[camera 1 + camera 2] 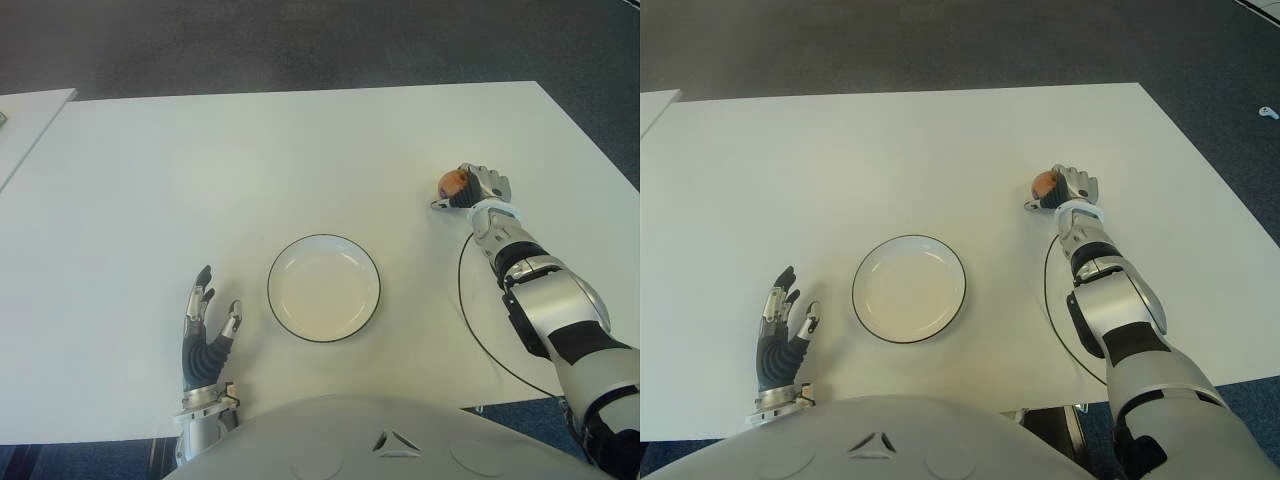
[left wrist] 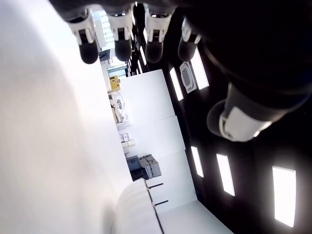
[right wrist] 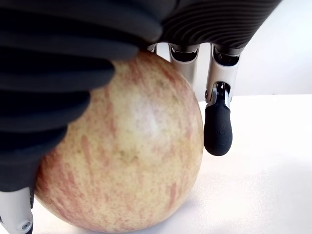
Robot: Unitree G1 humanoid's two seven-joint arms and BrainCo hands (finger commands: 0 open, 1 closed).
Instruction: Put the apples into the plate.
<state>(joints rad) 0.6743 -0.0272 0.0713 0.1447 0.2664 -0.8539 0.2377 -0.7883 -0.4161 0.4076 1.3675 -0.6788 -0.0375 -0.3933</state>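
Apple (image 3: 122,156) sat in right hand (image 1: 478,188), fingers (image 3: 218,127) curled around it, far right of plate (image 1: 290,255). Left hand (image 1: 205,332) spread, holding nothing, just left of plate.

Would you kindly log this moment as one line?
right hand: gripping apple on table | left hand: open, idle | plate: empty

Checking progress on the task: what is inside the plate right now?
Nothing: the plate shows only its bare white inside. The one visible apple sits far right, under the right hand.
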